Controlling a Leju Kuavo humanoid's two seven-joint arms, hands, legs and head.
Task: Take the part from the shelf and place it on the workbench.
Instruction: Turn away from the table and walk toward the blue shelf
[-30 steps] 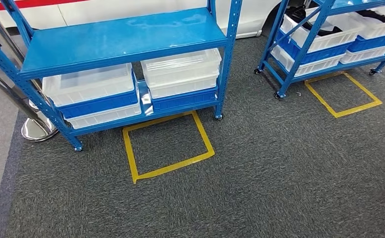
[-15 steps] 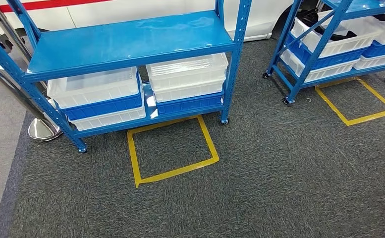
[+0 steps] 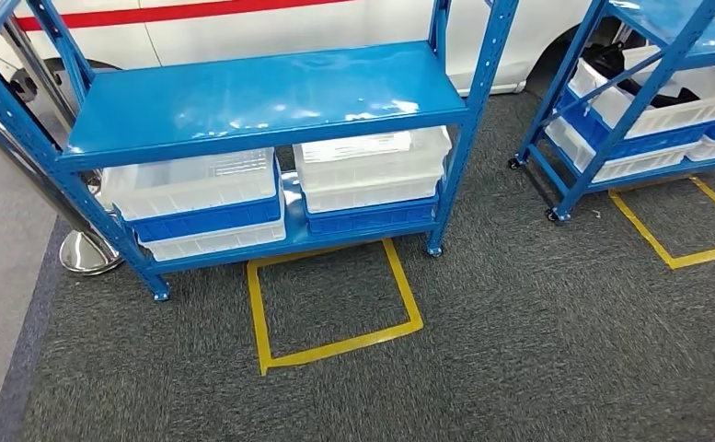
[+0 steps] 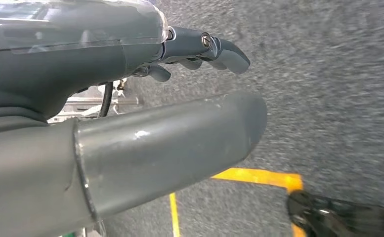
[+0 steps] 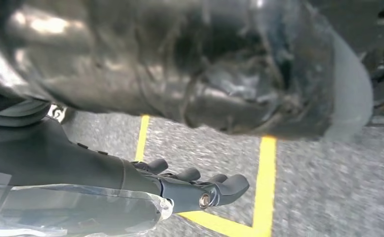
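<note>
Both hands, left hand (image 4: 199,49) and right hand (image 5: 199,190), hung loosely open and empty; squaring up inside the yellow floor square (image 3: 333,304) before the blue shelf (image 3: 261,97) seemed wise.

Two blue shelf racks stand on the grey carpet: one (image 3: 261,97) at eleven o'clock, another (image 3: 652,83) at two o'clock. The near rack's lower shelf carries two stacks of bins, left (image 3: 197,198) and right (image 3: 372,175), each seemingly three deep: white, blue, white on the left; white, white, blue on the right. Two yellow tape squares mark the floor, one (image 3: 335,304) at six o'clock, one (image 3: 685,226) at three o'clock. One chrome post base (image 3: 86,253) sits at nine o'clock.
</note>
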